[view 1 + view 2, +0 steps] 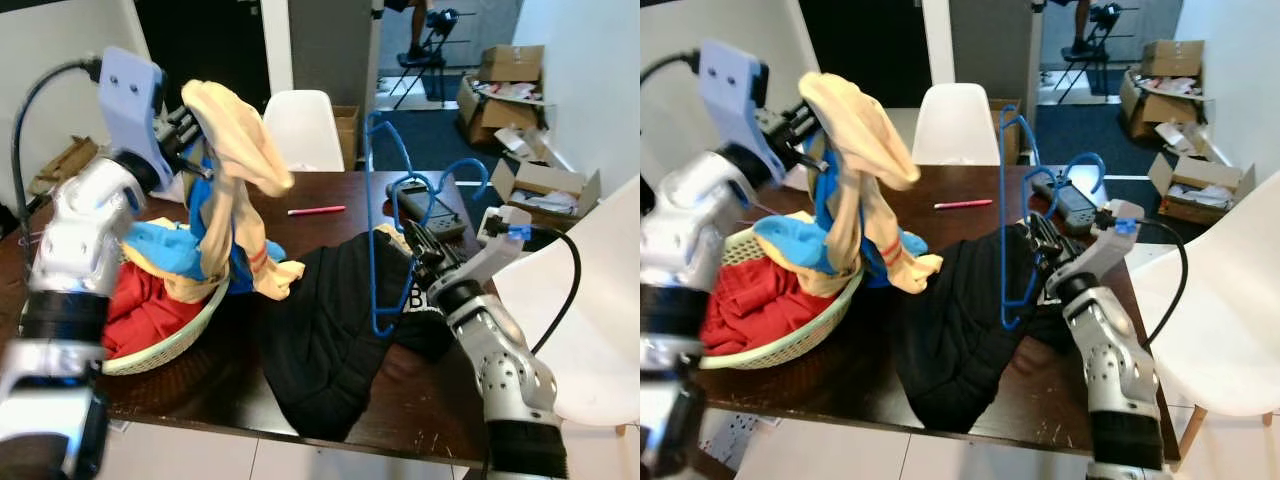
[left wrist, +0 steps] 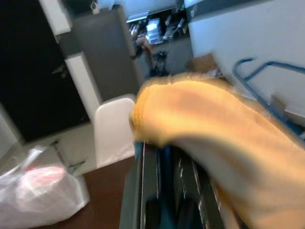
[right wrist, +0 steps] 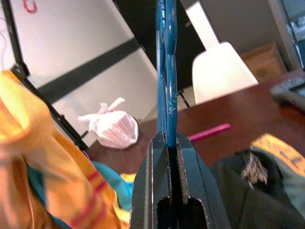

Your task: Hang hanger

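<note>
My right gripper [image 1: 418, 247] is shut on a blue hanger [image 1: 374, 200], held upright over the brown table [image 1: 330, 195], its hook [image 1: 470, 170] curving to the right. In the right wrist view the blue hanger [image 3: 166, 71] is clamped edge-on between the fingers [image 3: 147, 186]. My left gripper [image 1: 190, 125] is raised at the left, shut on a cream and blue garment [image 1: 235, 190] that hangs down over the basket [image 1: 175, 345]. In the left wrist view the cream garment [image 2: 214, 138] drapes across the fingers [image 2: 147, 191]. A black garment [image 1: 320, 320] lies on the table beneath the hanger.
The woven basket holds red cloth [image 1: 140, 305]. A pink pen [image 1: 316, 210] and a dark device [image 1: 425, 205] lie on the table. White chairs stand behind the table [image 1: 303, 128] and at the right [image 1: 600, 300]. Cardboard boxes [image 1: 540, 185] lie on the floor at the right.
</note>
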You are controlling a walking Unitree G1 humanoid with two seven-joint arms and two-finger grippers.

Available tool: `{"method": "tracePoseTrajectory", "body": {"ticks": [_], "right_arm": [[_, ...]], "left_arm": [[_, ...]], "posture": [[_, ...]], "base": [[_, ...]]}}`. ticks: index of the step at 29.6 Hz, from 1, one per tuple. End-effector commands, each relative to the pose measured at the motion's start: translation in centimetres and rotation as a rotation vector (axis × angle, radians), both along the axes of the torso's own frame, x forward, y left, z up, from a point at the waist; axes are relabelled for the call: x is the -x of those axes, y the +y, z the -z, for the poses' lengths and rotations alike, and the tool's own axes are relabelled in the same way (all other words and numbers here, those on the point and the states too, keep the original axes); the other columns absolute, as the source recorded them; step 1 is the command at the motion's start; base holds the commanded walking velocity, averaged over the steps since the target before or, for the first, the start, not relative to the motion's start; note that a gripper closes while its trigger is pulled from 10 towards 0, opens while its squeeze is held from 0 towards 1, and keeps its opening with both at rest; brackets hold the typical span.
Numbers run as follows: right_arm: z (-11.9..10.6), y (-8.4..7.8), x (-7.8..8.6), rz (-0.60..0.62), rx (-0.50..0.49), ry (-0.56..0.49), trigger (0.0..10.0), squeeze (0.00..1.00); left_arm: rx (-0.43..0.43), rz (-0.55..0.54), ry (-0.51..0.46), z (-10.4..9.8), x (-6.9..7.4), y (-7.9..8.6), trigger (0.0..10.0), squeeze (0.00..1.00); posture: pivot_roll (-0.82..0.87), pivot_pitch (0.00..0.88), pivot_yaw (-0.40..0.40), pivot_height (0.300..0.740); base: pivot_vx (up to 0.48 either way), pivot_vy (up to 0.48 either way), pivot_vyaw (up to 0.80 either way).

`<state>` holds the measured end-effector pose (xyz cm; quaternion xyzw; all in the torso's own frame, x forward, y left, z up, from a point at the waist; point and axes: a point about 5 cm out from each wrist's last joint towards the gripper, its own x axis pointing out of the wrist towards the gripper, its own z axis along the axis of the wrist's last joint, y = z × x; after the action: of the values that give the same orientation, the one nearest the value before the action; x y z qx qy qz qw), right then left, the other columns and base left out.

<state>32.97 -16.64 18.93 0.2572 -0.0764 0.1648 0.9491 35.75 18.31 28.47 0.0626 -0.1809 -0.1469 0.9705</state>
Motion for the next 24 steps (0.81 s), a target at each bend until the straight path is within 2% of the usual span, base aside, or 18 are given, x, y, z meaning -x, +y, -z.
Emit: {"method": "tracePoseTrajectory", "body": {"ticks": [1,3,11,13,15,17,24], "right_arm": [[0.2,0.4,-0.2,-0.011,0.005,-0.001,10.0,0.0],[0.0,0.2,-0.4,-0.008,0.007,-0.01,10.0,0.0],[-0.2,-0.3,-0.6,0.01,0.014,-0.025,10.0,0.0],[-0.5,-0.5,-0.8,0.013,0.019,-0.035,10.0,0.0],[-0.6,-0.5,-1.0,0.012,0.021,-0.042,10.0,0.0],[-0.6,-0.5,-1.0,0.012,0.021,-0.042,10.0,0.0],[-1.0,-0.2,-1.5,0.0,0.027,-0.061,10.0,0.0]], "left_arm": [[-0.01,-0.021,0.018,0.6,0.2,0.0,10.0,0.0],[-0.005,-0.02,0.043,1.6,0.8,-0.5,10.0,0.0],[-0.054,-0.008,0.066,2.8,2.5,-2.6,10.0,0.0],[-0.051,0.026,0.025,2.1,2.8,-4.4,10.0,0.0],[-0.057,0.037,0.001,1.5,2.9,-5.1,10.0,0.0],[-0.057,0.037,0.001,1.5,2.9,-5.1,10.0,0.0],[-0.063,0.06,-0.059,-0.6,3.1,-6.0,10.0,0.0]], "posture": [[0.08,0.0,0.029,0.74],[0.07,0.0,0.028,0.74],[0.06,0.0,0.026,0.74],[0.06,0.0,0.017,0.74],[0.06,0.0,0.014,0.74],[0.06,0.0,0.014,0.74],[0.07,0.0,0.005,0.74]], "base": [[0.0,0.0,0.0],[0.0,0.0,0.0],[0.0,0.0,0.0],[0.0,-0.458,0.0],[0.0,-0.459,0.0],[0.0,-0.461,0.0],[0.0,-0.463,0.0]]}}
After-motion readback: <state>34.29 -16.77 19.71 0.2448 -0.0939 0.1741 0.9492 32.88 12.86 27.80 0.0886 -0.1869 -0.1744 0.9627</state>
